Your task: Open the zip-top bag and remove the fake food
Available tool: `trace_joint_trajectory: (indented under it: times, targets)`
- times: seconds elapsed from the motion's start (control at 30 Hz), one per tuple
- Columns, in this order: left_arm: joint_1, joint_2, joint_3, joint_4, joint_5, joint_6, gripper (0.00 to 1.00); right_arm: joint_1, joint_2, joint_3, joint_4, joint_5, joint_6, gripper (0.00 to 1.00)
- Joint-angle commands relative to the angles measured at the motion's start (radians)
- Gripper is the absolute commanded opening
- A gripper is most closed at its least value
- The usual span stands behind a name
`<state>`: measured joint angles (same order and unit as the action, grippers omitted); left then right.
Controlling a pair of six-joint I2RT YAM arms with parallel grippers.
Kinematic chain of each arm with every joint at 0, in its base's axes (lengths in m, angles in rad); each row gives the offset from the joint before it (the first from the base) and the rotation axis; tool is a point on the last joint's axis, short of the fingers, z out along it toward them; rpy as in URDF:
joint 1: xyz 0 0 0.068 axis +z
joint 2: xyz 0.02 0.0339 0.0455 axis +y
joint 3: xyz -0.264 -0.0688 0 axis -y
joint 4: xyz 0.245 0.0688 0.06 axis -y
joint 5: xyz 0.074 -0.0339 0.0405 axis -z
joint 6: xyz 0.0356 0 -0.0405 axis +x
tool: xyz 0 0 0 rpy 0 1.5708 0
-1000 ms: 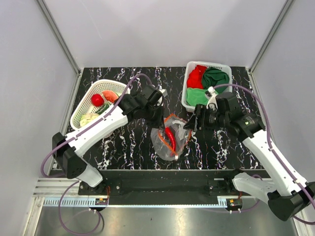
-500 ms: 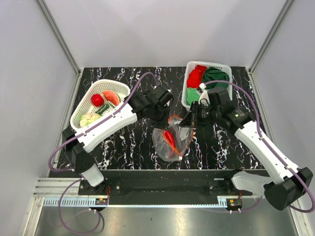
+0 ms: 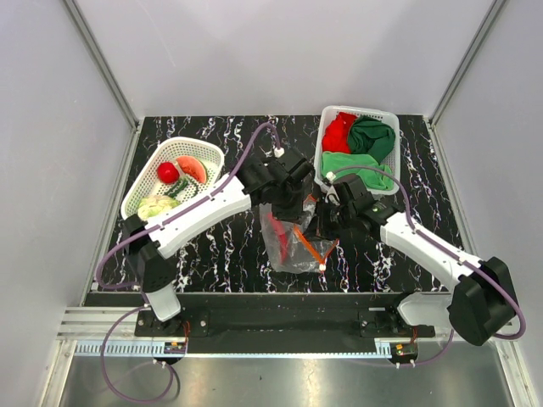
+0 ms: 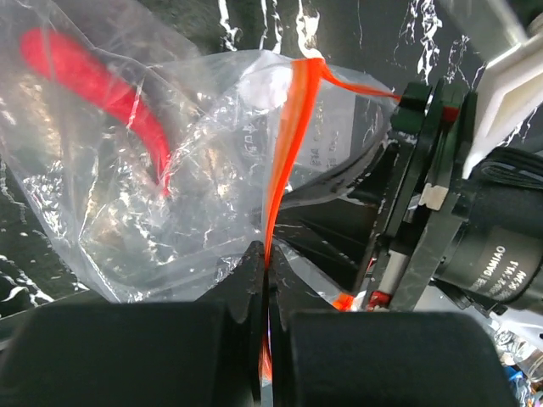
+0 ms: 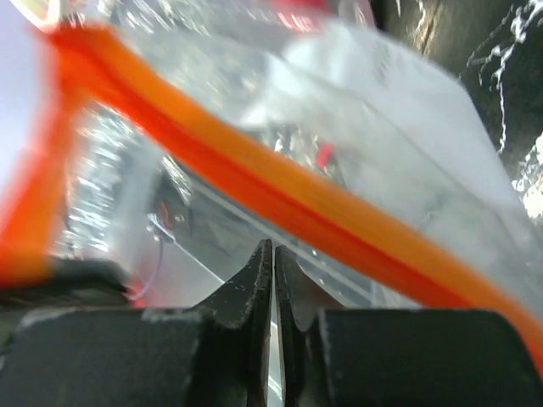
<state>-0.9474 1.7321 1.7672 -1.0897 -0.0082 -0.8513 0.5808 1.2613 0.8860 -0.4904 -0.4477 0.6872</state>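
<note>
One pinch on zip-top bag (image 4: 161, 212) | left fingers (image 4: 195, 348): orange strip (image 4: 288, 153) | right fingers (image 5: 233, 305): inside the bag

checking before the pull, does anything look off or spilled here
Nothing spilled or torn. The bag is crumpled and its zip strip bends sharply with the left jaws pinching its mouth and the right jaws inside, as expected mid-opening. One red piece is inside.

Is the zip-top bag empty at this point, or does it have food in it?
Not empty. A long red piece shows through the clear zip-top bag in the left wrist view.
</note>
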Motion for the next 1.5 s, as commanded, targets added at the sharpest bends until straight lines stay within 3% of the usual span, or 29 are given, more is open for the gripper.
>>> trace_joint_trajectory:
  times: [0.0, 0.2, 0.33, 0.5, 0.53, 0.57, 0.67, 0.7, 0.8, 0.87, 1.0, 1.1, 1.27, 1.37, 1.47]
  targets:
    - [-0.017, 0.015, 0.04, 0.071, 0.002, -0.02, 0.0, 0.007, -0.02, 0.019, 0.085, 0.035, 0.021, 0.12]
    - [-0.019, 0.001, 0.008, 0.138, 0.065, -0.032, 0.0, 0.008, -0.085, -0.008, 0.118, 0.083, 0.038, 0.1]
    - [-0.019, 0.0, -0.005, 0.232, 0.145, -0.058, 0.0, 0.008, -0.083, -0.136, 0.33, 0.035, 0.097, 0.06]
    - [-0.019, 0.004, -0.035, 0.338, 0.241, -0.048, 0.0, 0.008, -0.143, -0.252, 0.417, 0.102, 0.072, 0.06]
    - [-0.017, 0.001, -0.043, 0.352, 0.25, -0.029, 0.04, 0.007, -0.149, -0.269, 0.453, 0.119, 0.071, 0.06]
    - [-0.017, -0.005, -0.052, 0.359, 0.251, -0.023, 0.22, 0.008, -0.154, -0.285, 0.461, 0.128, 0.064, 0.06]
    - [-0.011, -0.054, -0.104, 0.379, 0.24, 0.023, 0.48, 0.007, -0.142, -0.324, 0.484, 0.115, 0.055, 0.06]
    - [-0.005, -0.099, -0.123, 0.379, 0.206, 0.037, 0.61, 0.008, -0.139, -0.328, 0.516, 0.09, 0.055, 0.07]
    - [0.034, -0.205, -0.222, 0.378, 0.168, 0.073, 0.75, 0.007, -0.143, -0.341, 0.504, 0.083, 0.046, 0.07]
    - [0.097, -0.264, -0.336, 0.379, 0.169, 0.067, 0.74, 0.008, -0.155, -0.358, 0.498, 0.093, 0.041, 0.07]
    - [0.179, -0.411, -0.532, 0.383, 0.163, 0.07, 0.58, 0.008, -0.143, -0.364, 0.497, 0.083, 0.032, 0.07]
    - [0.208, -0.436, -0.635, 0.386, 0.168, 0.073, 0.47, 0.008, -0.116, -0.361, 0.5, 0.063, 0.026, 0.08]
    - [0.21, -0.414, -0.756, 0.483, 0.201, 0.066, 0.47, 0.008, -0.06, -0.358, 0.509, 0.023, 0.011, 0.08]
    - [0.21, -0.317, -0.819, 0.632, 0.281, 0.035, 0.47, 0.008, -0.034, -0.354, 0.52, 0.009, 0.011, 0.09]
    - [0.208, -0.237, -0.831, 0.729, 0.327, 0.014, 0.55, 0.008, -0.017, -0.349, 0.52, -0.002, 0.009, 0.11]
